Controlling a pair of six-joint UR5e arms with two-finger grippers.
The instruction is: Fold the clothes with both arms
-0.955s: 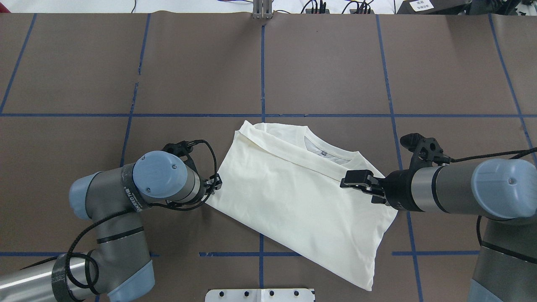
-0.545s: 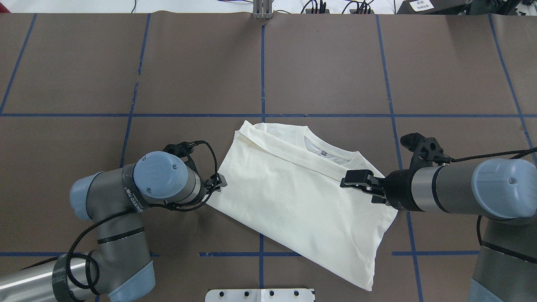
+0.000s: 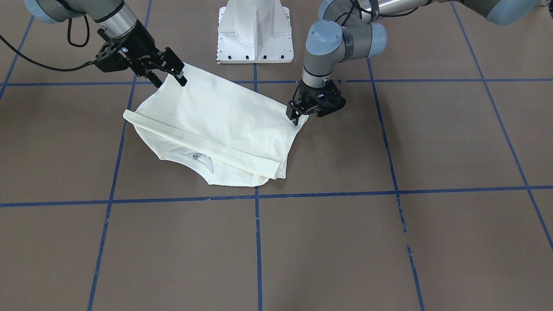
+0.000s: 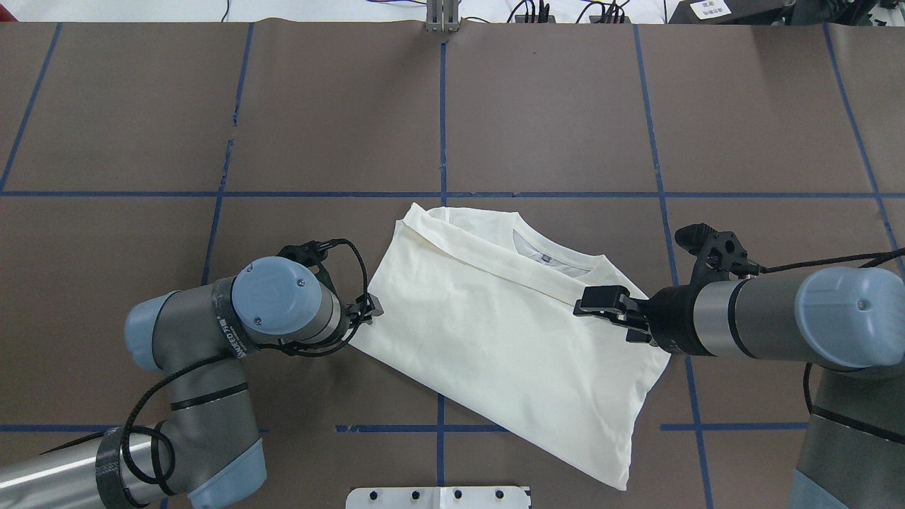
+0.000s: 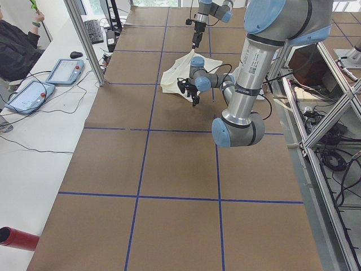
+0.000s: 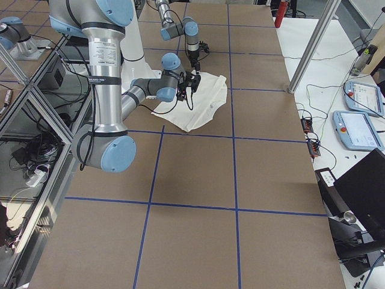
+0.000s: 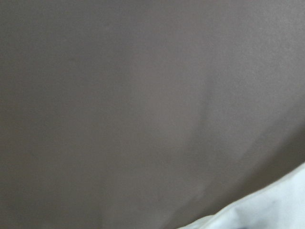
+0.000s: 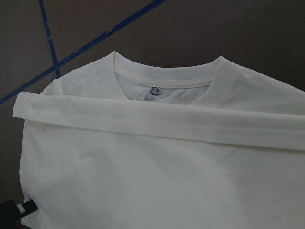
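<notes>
The cream T-shirt point(image 4: 495, 339) lies folded on the brown table with its plain front up, one sleeve laid across below the collar point(image 8: 157, 90). In the front view the shirt point(image 3: 224, 116) lies between both arms. My right gripper point(image 4: 581, 305) hovers open over the shirt's shoulder, its fingers point(image 3: 181, 80) spread with nothing between them. My left gripper point(image 3: 293, 119) points down, low at the table, touching the shirt's opposite side edge point(image 4: 364, 318). Its fingers are open. The left wrist view holds only table and a blurred bit of shirt point(image 7: 267, 214).
The white pedestal base point(image 3: 255, 30) stands at the robot's side of the table. Blue tape lines point(image 4: 442, 141) grid the brown cover. A seated person point(image 5: 14, 51) and control tablets point(image 5: 65, 70) are on a side table beyond the far edge.
My left gripper has opened wider. The right arm and the shirt have not moved.
</notes>
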